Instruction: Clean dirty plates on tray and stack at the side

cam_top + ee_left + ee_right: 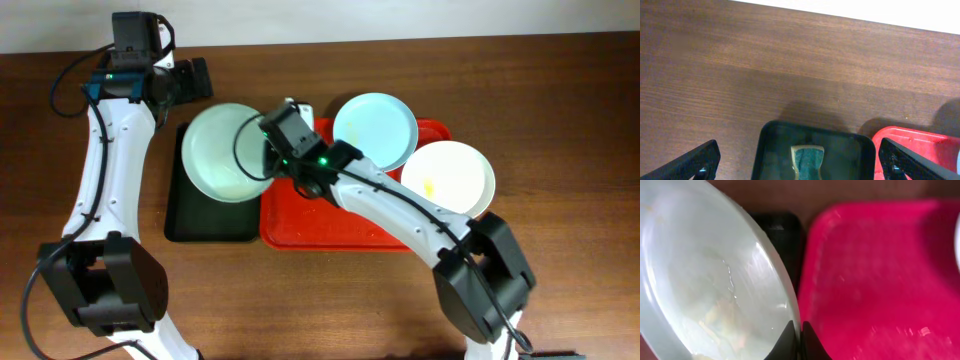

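**A:** Overhead, what's hard to see?
**B:** The right gripper's (268,150) fingertips, hidden under its own body. It meets the rim of a mint plate (225,152) over the black tray (205,222), left of the red tray (330,218). A second mint plate (375,130) sits on its far edge and a white plate (450,178) (yellow smear) on its right.
**A:** Left wrist?
**B:** The left gripper's (195,78) jaws are spread wide, empty, above the table (790,65). A sponge (807,160), cut off below, lies in the black tray.
**A:** Right wrist?
**B:** Fingers clamped on the blurred plate's rim, faint yellowish smears.
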### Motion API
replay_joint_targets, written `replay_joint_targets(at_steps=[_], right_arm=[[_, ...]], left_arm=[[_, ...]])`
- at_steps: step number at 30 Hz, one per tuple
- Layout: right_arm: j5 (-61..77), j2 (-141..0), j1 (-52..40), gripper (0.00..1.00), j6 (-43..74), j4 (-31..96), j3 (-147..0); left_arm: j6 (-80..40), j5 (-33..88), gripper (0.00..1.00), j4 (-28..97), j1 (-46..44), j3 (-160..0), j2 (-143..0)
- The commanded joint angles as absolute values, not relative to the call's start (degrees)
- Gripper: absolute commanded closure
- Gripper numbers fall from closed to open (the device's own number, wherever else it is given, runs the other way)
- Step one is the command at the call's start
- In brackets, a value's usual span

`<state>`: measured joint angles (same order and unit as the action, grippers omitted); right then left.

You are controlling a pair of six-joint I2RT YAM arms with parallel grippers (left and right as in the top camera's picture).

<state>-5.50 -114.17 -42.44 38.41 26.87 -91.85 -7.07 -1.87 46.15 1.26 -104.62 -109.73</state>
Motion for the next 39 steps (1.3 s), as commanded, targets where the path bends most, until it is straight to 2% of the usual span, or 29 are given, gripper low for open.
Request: replay_joint_targets(at_steps=[1,9,19,31,39], right_arm=[[-9.8,-116.3,-44.8,0.96,32.9,27.3,-93.7],[-20.3,-116.3,-51.2,0.96,25.1,27.2,-93.7],[-21.7,-115.9,-52.2,0.96,21.1,27.3,-95.0],[-24.1,-113.9,-52.2,0.96,7.7,24.4,-96.5],[-36.9,-113.9,-56.1,0.96,-5.3,20.2,-97.9]], left_arm=[[-6.7,-1.4,0.01,46.2,1.3,-104.9,-109.4],[-6.7,-1.4,0.01,46.2,1.3,-104.9,-109.4],[-6.7,-1.4,0.01,46.2,1.3,-104.9,-109.4],[-6.7,-1.4,0.01,46.2,1.3,-104.9,-109.4],[-6.7,-1.4,0.01,46.2,1.3,-104.9,-109.4]])
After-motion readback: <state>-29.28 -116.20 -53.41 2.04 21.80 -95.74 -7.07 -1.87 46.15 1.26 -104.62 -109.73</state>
